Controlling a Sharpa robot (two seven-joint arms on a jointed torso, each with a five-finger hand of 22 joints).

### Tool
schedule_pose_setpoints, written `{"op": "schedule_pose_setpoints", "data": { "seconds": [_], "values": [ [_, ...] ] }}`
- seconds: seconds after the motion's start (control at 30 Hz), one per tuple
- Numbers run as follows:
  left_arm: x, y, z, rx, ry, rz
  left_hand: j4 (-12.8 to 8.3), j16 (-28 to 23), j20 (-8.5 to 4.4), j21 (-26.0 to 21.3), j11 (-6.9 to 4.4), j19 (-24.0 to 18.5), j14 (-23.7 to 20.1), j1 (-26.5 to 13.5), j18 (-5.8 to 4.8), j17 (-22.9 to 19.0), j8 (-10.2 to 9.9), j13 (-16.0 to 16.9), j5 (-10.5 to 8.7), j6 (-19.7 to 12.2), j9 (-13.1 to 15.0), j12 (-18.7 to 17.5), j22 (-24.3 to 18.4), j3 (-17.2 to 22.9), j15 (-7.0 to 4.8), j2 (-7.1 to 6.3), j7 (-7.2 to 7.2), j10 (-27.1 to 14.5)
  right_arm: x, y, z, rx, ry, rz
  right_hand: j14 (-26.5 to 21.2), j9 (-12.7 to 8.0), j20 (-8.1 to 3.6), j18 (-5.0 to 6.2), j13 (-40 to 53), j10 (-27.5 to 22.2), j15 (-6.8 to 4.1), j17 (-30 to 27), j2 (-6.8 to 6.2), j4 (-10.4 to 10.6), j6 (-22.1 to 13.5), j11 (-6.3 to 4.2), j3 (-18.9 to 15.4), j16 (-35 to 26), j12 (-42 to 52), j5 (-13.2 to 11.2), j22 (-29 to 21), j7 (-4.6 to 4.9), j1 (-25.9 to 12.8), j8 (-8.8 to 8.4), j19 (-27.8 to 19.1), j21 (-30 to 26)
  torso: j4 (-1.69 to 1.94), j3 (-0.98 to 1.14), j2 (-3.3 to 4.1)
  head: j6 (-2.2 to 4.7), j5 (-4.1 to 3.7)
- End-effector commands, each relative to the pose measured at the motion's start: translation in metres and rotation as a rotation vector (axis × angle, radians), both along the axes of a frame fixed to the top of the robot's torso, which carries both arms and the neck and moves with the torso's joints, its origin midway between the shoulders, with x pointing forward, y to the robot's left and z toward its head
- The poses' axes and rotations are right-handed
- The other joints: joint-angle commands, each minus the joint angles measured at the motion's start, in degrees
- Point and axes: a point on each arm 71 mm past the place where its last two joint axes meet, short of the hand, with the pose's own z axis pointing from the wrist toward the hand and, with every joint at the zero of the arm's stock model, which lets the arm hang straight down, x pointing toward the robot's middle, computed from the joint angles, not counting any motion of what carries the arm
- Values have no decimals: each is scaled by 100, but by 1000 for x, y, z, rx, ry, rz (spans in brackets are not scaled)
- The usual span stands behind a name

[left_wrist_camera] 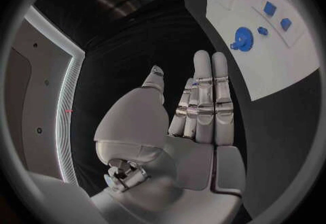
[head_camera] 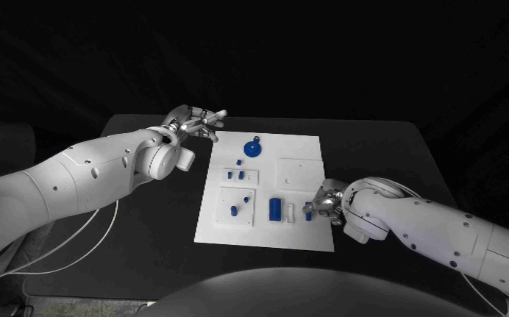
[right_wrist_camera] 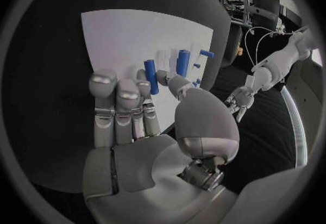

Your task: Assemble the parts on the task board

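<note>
So the task board [head_camera: 268, 214], a flat matte white plate, sits in the middle of the black table [head_camera: 393, 155]; the right hand [head_camera: 322, 205] is at the board's right edge, near the end closest to the robot, pinching a slim blue peg [right_wrist_camera: 151, 76] between thumb and fingers, the other fingers lined up side by side. Just beside it on the board stands a stubbier blue cylinder [head_camera: 275, 209] with a pale white piece next to it; a couple of tiny blue bits lie further along.

The left hand [head_camera: 196, 123] is off the board, just past its far left corner, holding nothing; in the left wrist view its fingers [left_wrist_camera: 204, 99] are straight and pressed together with the thumb out to the side, over bare table. The blue gear [head_camera: 252, 147], round and toothed, lies near the far end of the board, close to that hand but apart from it; small blue blocks [head_camera: 235, 175] sit in a raised white square further down.

Hands are silvery metal, arms glossy white plastic; can't read any writing or labels anywhere.
</note>
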Motion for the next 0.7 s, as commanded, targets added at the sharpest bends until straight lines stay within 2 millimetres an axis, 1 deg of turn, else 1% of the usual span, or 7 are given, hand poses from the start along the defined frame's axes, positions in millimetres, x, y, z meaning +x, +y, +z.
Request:
{"op": "schedule_pose_setpoints", "data": {
  "seconds": [0.03, 0.33, 0.7],
  "values": [
    [0, -4, 1, -7, -1, -21, -2, 23, 30, 22, 3, 16, 19, 5, -69, 4, 9, 9, -11, -50, -1, -2, -8, -35, 27, 57, 6, -26, 0, 7, -1, 48, 20, -9, 13, -9, 22, -38, 9, 44, -1, -4, -3, -1038, 40, -66, 979, -23, 18, 28, 461, 7, 65, 17, 299, 16, 0, -3, -2, 0, -12],
    [0, -5, 1, -7, -1, -24, -2, 23, 30, 22, 3, 16, 19, 5, -69, 4, 9, 9, -11, -50, -1, -2, -8, -35, 27, 57, 6, -26, 1, 24, -7, 70, 44, 10, 11, -13, 23, -40, 8, 36, 0, -9, 5, -1035, 39, -65, 957, -30, 11, 56, 461, 8, 62, 17, 296, 8, 4, -1, 3, 0, -7],
    [0, -6, 2, -9, -1, -27, 6, 24, 31, 22, 4, 14, 17, 0, -68, 4, 9, 9, -11, -55, -1, -2, -8, -33, 28, 55, 8, -28, 4, 33, -14, 63, 36, 23, 10, -15, 22, -39, 9, 30, -1, -10, 16, -1036, 37, -65, 931, -33, 8, 84, 458, 8, 64, 17, 297, -7, 0, -2, 4, 0, 12]
  ]
}}
